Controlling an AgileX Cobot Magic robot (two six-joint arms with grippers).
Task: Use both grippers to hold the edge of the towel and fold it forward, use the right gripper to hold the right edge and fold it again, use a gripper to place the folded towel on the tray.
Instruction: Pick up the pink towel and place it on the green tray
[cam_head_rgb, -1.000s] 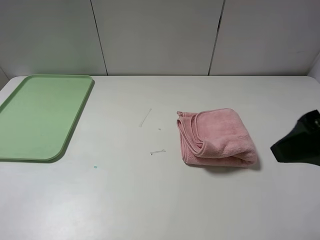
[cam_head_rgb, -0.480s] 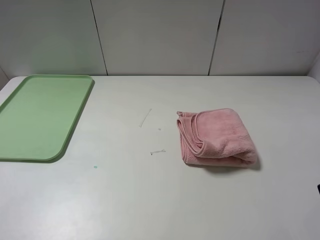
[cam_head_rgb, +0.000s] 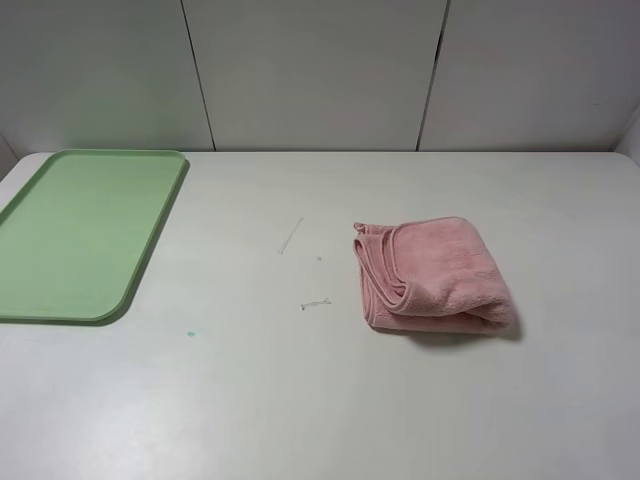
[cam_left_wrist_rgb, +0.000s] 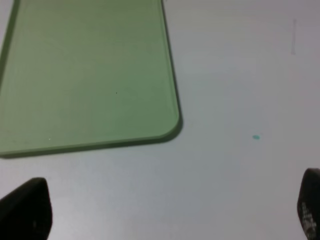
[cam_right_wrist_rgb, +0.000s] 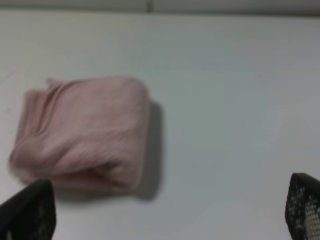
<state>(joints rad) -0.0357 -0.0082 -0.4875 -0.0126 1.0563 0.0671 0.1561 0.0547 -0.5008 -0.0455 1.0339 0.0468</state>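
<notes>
Folded towel faces the right gripper, jaws apart; tray lies at its 9 o'clock, probably nearer the left gripper, jaws also apart.

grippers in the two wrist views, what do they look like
Only fingertips show. The left gripper has black, rounded fingers. The right gripper is black too, with a fine dotted grid texture on one pad. No cables or markings are visible; the high view shows no arm.
</notes>
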